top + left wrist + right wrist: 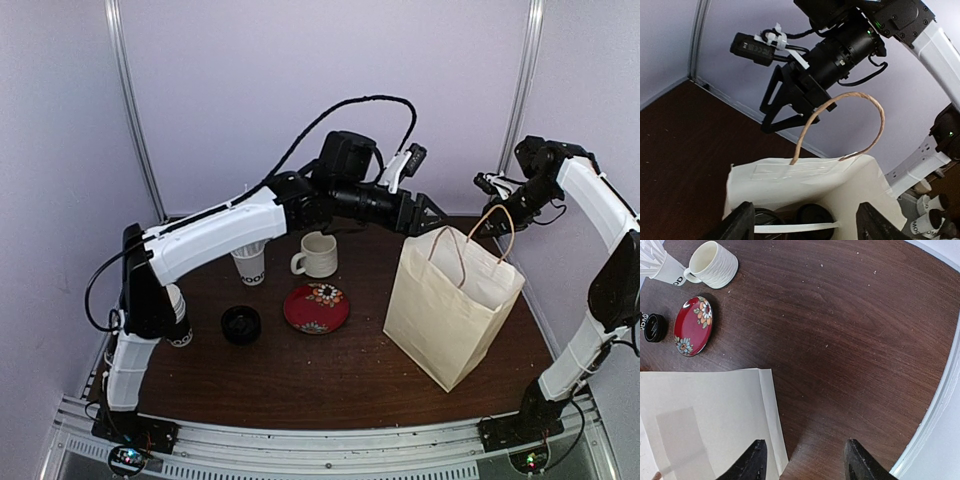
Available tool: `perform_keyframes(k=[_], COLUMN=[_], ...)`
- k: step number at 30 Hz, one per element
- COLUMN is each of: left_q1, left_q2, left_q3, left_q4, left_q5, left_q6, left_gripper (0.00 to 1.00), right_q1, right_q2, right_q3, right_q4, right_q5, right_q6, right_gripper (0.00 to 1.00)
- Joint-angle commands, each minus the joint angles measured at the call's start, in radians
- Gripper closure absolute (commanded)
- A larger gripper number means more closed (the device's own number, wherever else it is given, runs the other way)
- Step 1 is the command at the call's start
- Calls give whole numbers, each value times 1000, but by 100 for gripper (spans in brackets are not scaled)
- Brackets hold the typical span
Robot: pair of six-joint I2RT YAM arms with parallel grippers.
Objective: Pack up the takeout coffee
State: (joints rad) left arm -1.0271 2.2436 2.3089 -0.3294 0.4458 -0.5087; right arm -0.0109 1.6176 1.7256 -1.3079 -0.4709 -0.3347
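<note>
Left wrist view looks down into the open mouth of the cream paper bag, which stands upright at the right of the worktop. Inside it two dark round tops sit side by side, apparently black cup lids facing up. A pale paper strip crosses in front of them, and the bag wall hides whatever is below them. The left gripper hangs just above that mouth, its fingers wide apart and holding nothing.

The bag's twine handle arches up close to the right gripper. Its fingers are apart, with bare worktop and the bag's edge showing between them. Whether the handle touches a finger I cannot tell.

One black lidded cup stands on the left part of the worktop, well apart from the bag, upright with its lid up and its long axis vertical. The black lettering on the white paper cup beside it is cut off at the frame edge and unreadable.

Just right of it lies a red floral plate. Farther back are a cream ribbed mug, empty as far as its mouth shows, and a white cup of straws with black lettering too small to read.
</note>
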Motion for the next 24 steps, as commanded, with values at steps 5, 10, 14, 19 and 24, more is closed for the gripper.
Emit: perform_keyframes(k=[5,10,14,19,24], left_q1=[77,190,356,521,614], left_q2=[-424,-635,-776,-853,-787], left_q3=[-277,-603,-829,-1023,-1026], left_q4=[-42,-69,-79,-7,-25], left_q5=[-424,-762,-778,-691,-610], left_q6=[352,431,312,191,149], left_gripper=[29,37,40,36,38], right_q1=[-4,-4,-4,-4,-5], right_q2=[-5,-17,-21,-5,5], right_q3=[-1,-3,-12,-10,3], right_q4=[4,5,11,10,-2], right_q5=[-20,-22,-19,-22,-30], right_q6=[-10,-12,-13,-12,-17], right_gripper=[44,44,44,44,44])
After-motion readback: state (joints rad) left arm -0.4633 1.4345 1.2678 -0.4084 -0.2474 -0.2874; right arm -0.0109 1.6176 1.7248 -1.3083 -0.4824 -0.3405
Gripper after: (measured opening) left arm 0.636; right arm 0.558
